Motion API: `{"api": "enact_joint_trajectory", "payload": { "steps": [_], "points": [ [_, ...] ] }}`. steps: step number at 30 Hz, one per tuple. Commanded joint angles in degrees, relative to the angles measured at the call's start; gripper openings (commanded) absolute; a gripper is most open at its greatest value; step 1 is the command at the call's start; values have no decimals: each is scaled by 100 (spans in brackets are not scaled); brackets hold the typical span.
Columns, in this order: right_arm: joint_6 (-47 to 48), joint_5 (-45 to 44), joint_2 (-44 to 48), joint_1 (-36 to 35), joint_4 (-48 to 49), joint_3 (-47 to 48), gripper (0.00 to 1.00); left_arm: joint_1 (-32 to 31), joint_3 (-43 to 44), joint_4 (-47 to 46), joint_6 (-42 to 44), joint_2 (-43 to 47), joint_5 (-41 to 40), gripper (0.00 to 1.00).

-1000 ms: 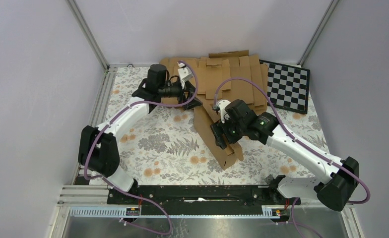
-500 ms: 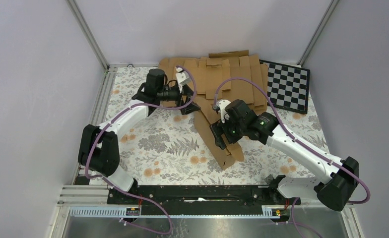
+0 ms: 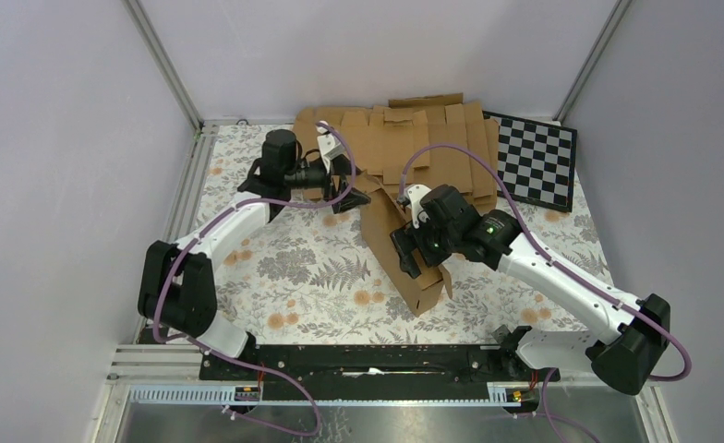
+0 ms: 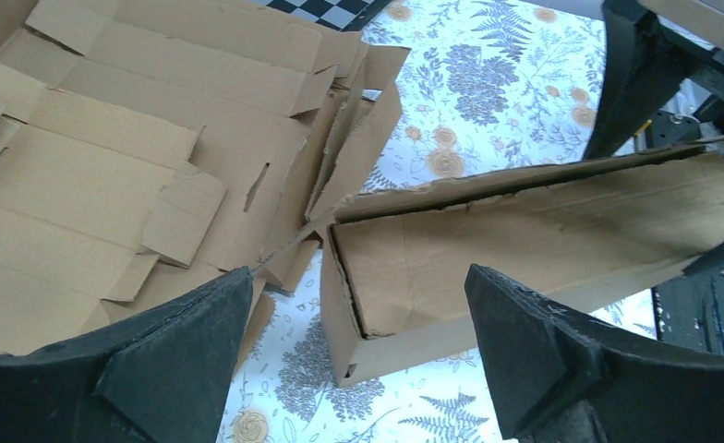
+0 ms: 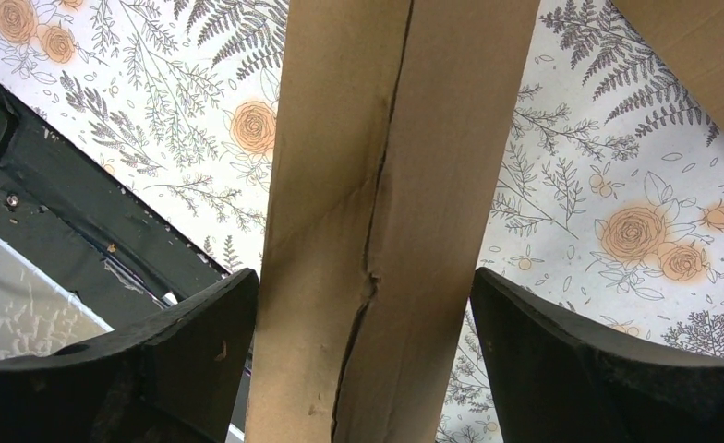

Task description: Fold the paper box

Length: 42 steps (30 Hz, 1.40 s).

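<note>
Paper box (image 3: 404,251): there it is, mid-table on the floral cloth (image 3: 294,268), half formed, one long wall up, its far end touching the pile of flat blanks (image 3: 432,148).
Right gripper (image 3: 414,251): down on the box, fingers spread wide, a creased cardboard wall (image 5: 386,185) between them.
Left gripper (image 3: 344,185): jaws wide apart, nothing held, hovering beside the box's far end (image 4: 524,231).
Checkerboard (image 3: 538,161): far right corner.

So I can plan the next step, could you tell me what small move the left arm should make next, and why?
Probably ease the open left pincer forward onto the end wall of the paper box and close. That end faces it, ungripped, while the right pincer straddles the box's long wall, likely steadying it.
</note>
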<state>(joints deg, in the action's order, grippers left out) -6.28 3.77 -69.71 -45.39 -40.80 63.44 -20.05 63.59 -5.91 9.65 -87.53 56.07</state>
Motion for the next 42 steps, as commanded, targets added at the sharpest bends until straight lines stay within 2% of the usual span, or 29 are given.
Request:
{"api": "enact_joint_trajectory", "payload": {
  "steps": [1,10,21,23,27,30,38,42],
  "points": [
    [21,70,124,-40,103,17,90,37,494,55,221,-226,-132,95],
    [34,195,64,-41,98,63,89,37,985,275,907,-657,199,98],
    [17,177,9,-41,98,98,89,28,1180,421,815,-950,395,81],
    [21,200,-12,-41,98,107,89,-20,1156,306,674,-955,360,75],
    [27,221,-52,-41,95,138,89,-228,1113,117,411,-907,17,55],
    [31,214,-47,-45,106,134,89,-349,995,101,387,-759,-123,49],
    [-1,147,-43,-41,107,116,84,-581,668,29,-150,-302,-958,22],
    [-21,114,-19,-40,107,100,83,-618,653,81,-468,-170,-1226,5]
  ]
}}
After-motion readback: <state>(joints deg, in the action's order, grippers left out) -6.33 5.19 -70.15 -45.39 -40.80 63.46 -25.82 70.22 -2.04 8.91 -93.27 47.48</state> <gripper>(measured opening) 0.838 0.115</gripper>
